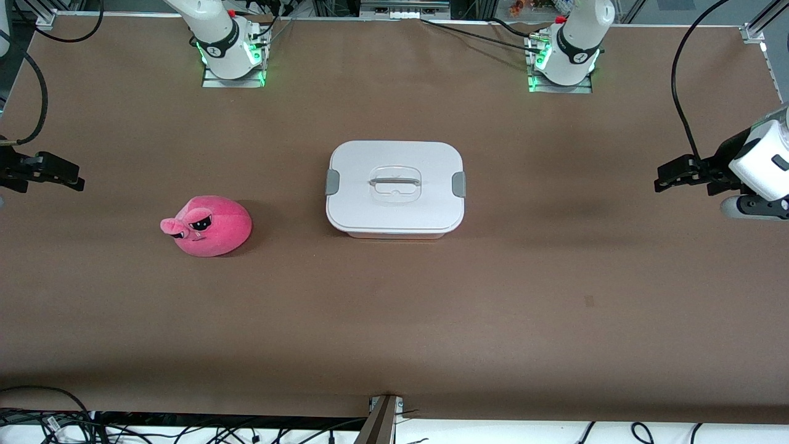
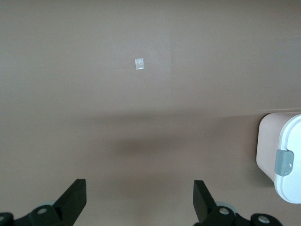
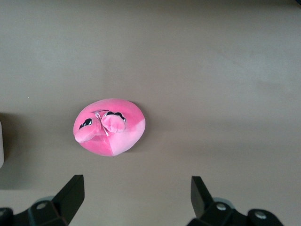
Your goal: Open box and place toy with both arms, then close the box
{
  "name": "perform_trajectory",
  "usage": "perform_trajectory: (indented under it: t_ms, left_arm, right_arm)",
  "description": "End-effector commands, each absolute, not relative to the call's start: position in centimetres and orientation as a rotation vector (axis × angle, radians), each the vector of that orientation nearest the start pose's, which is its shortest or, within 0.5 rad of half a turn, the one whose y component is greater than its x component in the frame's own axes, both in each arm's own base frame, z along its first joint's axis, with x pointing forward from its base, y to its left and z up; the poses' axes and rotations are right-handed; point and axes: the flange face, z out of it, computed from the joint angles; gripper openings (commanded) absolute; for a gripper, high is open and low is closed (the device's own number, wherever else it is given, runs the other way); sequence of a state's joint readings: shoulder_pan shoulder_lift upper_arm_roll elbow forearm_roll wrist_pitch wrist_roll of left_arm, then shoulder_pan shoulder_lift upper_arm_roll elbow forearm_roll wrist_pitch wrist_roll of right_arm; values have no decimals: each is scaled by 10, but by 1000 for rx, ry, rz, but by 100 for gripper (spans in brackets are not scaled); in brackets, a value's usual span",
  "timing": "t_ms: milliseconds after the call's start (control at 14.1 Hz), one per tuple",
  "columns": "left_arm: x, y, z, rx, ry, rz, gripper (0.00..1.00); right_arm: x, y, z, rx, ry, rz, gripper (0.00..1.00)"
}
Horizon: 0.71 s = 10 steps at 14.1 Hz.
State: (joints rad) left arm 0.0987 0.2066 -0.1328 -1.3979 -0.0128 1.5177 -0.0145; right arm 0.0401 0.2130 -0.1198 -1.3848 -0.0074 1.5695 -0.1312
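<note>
- The box (image 1: 395, 188) sits at the middle of the front view on the brown worktop (image 1: 394, 320), lid (image 1: 395, 161) on and both grey clips (image 1: 332, 182) down; its long axis runs from one arm's end toward the other.
- The toy (image 1: 208, 226) lies at centre-left of the frame, apart from the box, snout aimed at the right arm's end.
- The left gripper (image 2: 140, 197) hangs at the frame's right edge over bare worktop, jaws spread wide and empty.
- The right gripper (image 3: 136, 195) hangs at the left edge, jaws likewise wide, holding nothing.
- Risk: lifting with a clip latched could drag the whole box; unclipping one-handed may slide it. The soft, round toy may roll or squash out of a shallow pinch.
</note>
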Motion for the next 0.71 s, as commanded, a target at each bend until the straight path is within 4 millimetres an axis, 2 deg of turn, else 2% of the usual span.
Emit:
perform_trajectory:
  t_ms: [0,636]
  left_arm:
    - [611,-13,587,-3192,25,136,100]
    - [611,-12,589,-3191,20,131,100]
  right_arm:
    - [619,-41,592,-3162,-96,28,100]
    - [620,-36,589,-3161,-116,38,100]
